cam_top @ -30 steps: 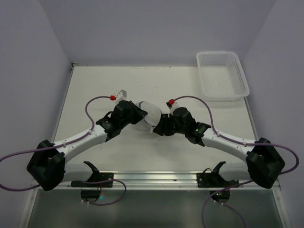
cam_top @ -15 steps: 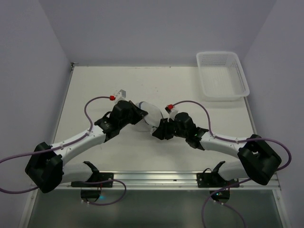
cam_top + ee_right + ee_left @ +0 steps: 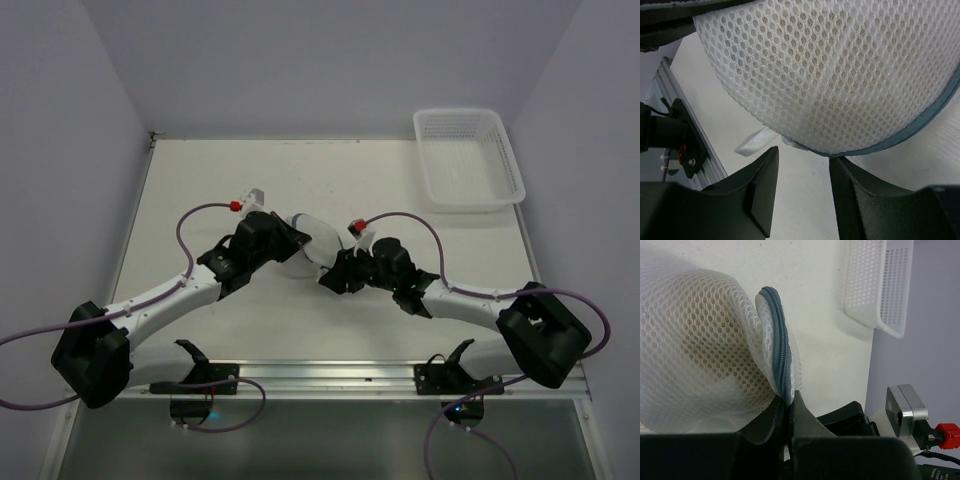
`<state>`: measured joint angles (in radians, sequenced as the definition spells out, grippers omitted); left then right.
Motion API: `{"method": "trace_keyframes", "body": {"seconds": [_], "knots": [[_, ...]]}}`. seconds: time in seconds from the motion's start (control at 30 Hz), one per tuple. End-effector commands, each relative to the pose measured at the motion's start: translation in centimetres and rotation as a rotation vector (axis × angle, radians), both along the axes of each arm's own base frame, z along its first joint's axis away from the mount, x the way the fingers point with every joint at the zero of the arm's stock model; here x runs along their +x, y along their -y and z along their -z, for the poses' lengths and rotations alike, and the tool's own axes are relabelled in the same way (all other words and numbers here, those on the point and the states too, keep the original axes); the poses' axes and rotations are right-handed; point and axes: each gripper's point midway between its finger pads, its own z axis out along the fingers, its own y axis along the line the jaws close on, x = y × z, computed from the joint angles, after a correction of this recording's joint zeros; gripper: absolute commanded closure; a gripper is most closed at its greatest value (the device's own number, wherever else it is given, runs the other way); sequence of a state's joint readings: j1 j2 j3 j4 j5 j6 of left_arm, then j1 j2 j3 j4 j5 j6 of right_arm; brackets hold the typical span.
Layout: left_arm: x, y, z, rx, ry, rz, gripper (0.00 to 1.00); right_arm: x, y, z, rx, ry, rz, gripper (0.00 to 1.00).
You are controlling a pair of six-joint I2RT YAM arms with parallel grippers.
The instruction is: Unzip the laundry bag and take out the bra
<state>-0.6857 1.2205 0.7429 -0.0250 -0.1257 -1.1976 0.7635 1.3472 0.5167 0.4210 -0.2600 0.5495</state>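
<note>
1. Turning and dipping slightly over the last second, the right gripper [image 3: 332, 276] has stayed at the near edge of the small round white mesh laundry bag [image 3: 312, 238]. The left gripper [image 3: 290, 250] and the bag have stayed put. I judge this a re-aim for the zip pull, with no unzipping done yet.
2. The bag sits mid-table [image 3: 200, 180] between both grippers. A tan form shows through the mesh, probably the bra [image 3: 705, 355], still inside.
3. At the lower centre of its wrist view, the left gripper is clenched on the blue-grey zipper band [image 3: 779, 340].
4. The right gripper is partly open and holds nothing. The bag's underside bulges above the gap, and a white ribbon tab [image 3: 752, 142] lies just beyond one finger, untouched.
</note>
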Motion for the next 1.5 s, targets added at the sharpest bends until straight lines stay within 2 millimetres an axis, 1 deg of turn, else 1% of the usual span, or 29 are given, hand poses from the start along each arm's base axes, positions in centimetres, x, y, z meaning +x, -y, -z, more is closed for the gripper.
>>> {"method": "trace_keyframes", "body": {"seconds": [0.0,0.2,0.37,0.47,0.63,0.67,0.77,0.87,0.93,0.97,1.0,1.07,1.13,1.17,1.23,1.3,1.33,1.37,1.43,1.47], "knots": [[0.4,0.6,-3.0,-0.074,0.05,-0.005,1.0,0.8,-1.2,-2.2,0.059,0.093,-0.048,0.53],[0.2,0.9,-2.5,-0.077,0.034,0.006,1.0,0.9,-1.6,-3.5,0.086,0.123,-0.061,0.54],[0.2,0.9,-2.3,-0.078,0.03,0.006,1.0,1.2,-1.6,-3.8,0.09,0.133,-0.058,0.58],[0.2,0.9,-2.4,-0.08,0.03,0.005,1.0,1.3,-1.6,-3.6,0.086,0.13,-0.048,0.62],[0.1,0.8,-2.1,-0.081,0.019,0.0,1.0,1.7,-1.5,-4.3,0.112,0.134,-0.018,0.67],[0.0,0.8,-2.0,-0.086,0.014,-0.002,1.0,1.8,-1.4,-4.7,0.121,0.142,-0.009,0.71],[0.0,0.8,-1.9,-0.094,0.011,-0.006,1.0,2.0,-1.4,-5.2,0.137,0.142,0.01,0.74],[0.1,0.8,-2.0,-0.102,0.015,-0.012,1.0,2.3,-1.3,-5.4,0.148,0.14,0.029,0.81],[0.1,0.8,-2.1,-0.104,0.018,-0.013,1.0,2.3,-1.3,-5.2,0.143,0.136,0.032,0.84],[0.2,0.8,-2.2,-0.104,0.019,-0.014,1.0,2.5,-1.1,-5.2,0.14,0.136,0.04,0.88],[0.2,0.8,-2.2,-0.105,0.021,-0.014,1.0,2.5,-1.1,-4.9,0.136,0.134,0.043,0.91],[0.2,0.8,-2.2,-0.103,0.02,-0.017,1.0,2.5,-0.7,-4.2,0.122,0.124,0.056,0.97],[0.2,0.7,-2.2,-0.099,0.022,-0.02,1.0,2.4,-0.2,-3.9,0.114,0.124,0.065,1.0],[0.2,0.5,-2.0,-0.093,0.021,-0.021,1.0,2.1,0.3,-3.0,0.097,0.109,0.071,1.0],[0.3,0.5,-2.1,-0.089,0.027,-0.025,1.0,1.9,0.9,-2.6,0.084,0.111,0.078,1.0],[0.4,0.2,-2.1,-0.085,0.03,-0.03,1.0,1.6,1.8,-1.5,0.053,0.098,0.096,1.0],[0.5,0.0,-2.0,-0.082,0.028,-0.034,1.0,1.5,2.3,-1.6,0.051,0.105,0.106,1.0],[0.6,-0.1,-2.1,-0.08,0.033,-0.035,1.0,1.2,3.0,-0.6,0.025,0.089,0.117,1.0],[0.7,-0.3,-2.1,-0.069,0.037,-0.028,1.0,1.4,4.0,-0.1,0.0,0.09,0.148,1.0],[0.9,-0.6,-2.1,-0.065,0.04,-0.033,1.0,1.2,4.7,0.3,-0.02,0.079,0.161,1.0]]}}
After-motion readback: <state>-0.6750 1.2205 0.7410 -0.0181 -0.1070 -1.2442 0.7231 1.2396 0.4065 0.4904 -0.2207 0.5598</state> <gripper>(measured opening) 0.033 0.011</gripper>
